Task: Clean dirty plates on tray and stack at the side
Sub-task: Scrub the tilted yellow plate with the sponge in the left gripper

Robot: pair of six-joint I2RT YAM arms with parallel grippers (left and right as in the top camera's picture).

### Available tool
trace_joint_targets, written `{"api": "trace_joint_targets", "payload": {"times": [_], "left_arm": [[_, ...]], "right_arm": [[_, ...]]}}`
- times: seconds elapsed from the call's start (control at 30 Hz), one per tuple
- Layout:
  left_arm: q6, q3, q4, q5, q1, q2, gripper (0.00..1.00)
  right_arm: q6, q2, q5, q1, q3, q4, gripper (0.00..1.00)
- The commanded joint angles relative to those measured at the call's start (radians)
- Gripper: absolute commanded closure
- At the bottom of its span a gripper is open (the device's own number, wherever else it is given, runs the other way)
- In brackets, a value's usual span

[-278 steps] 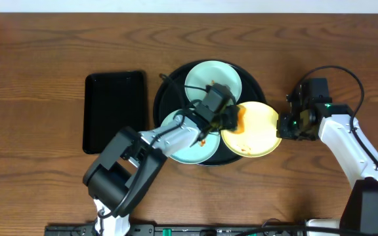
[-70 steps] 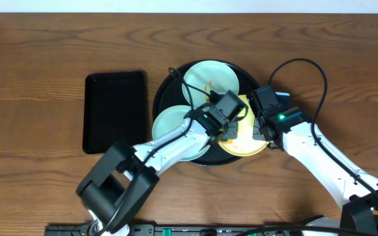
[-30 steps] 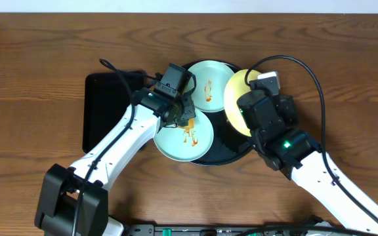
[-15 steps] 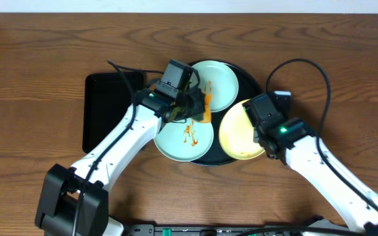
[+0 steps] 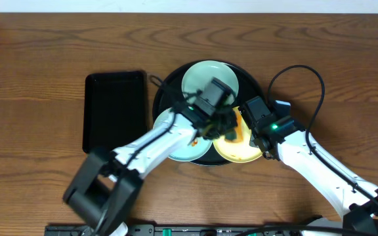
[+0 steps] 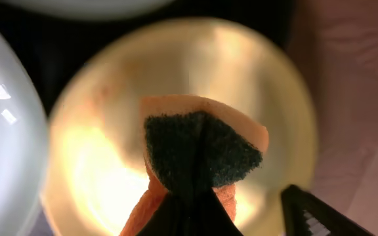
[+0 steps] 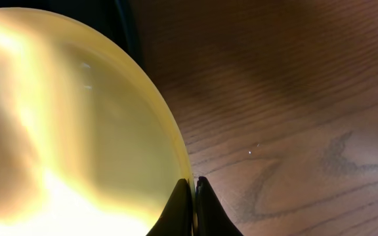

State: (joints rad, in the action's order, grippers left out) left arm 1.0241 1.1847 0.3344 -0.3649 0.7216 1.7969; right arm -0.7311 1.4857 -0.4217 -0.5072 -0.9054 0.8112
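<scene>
The round black tray (image 5: 166, 88) holds a pale mint plate (image 5: 209, 77) at the back and a second mint plate (image 5: 176, 145) at the front left, partly hidden by my left arm. The yellow plate (image 5: 241, 149) lies at the tray's right front. My left gripper (image 5: 223, 123) is shut on an orange sponge (image 5: 236, 130) with a dark scouring face (image 6: 199, 147), right over the yellow plate (image 6: 110, 164). My right gripper (image 5: 258, 136) is shut on the yellow plate's rim (image 7: 194, 190); the plate (image 7: 64, 131) fills the right wrist view's left half.
A smaller rectangular black tray (image 5: 115, 110) lies left of the round tray. Bare wooden table (image 7: 294, 98) lies right of the yellow plate. My right gripper's finger (image 6: 314, 213) shows at the lower right of the left wrist view.
My left gripper has carried the sponge to the right, from over the mint plates to over the yellow plate. My right gripper still holds the yellow plate's rim, a little nearer the front.
</scene>
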Motion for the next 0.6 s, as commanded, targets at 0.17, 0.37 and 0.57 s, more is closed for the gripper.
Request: {"api": "trace_joint_targets", "payload": {"times": [0.17,0.37,0.57], "left_arm": [[0.275,-0.003,-0.004,-0.003,0.097,0.061,0.92],[0.250,-0.003,0.011,0.122,0.133,0.117,0.92],[0.230,-0.003,0.085,0.226,0.129,0.145,0.92]], "right_arm": [[-0.024,0.007,-0.006,0.005,0.004,0.000,0.99],[-0.024,0.007,-0.007,0.005,0.004,0.001,0.99],[-0.024,0.007,-0.007,0.005,0.004,0.002,0.99]]}}
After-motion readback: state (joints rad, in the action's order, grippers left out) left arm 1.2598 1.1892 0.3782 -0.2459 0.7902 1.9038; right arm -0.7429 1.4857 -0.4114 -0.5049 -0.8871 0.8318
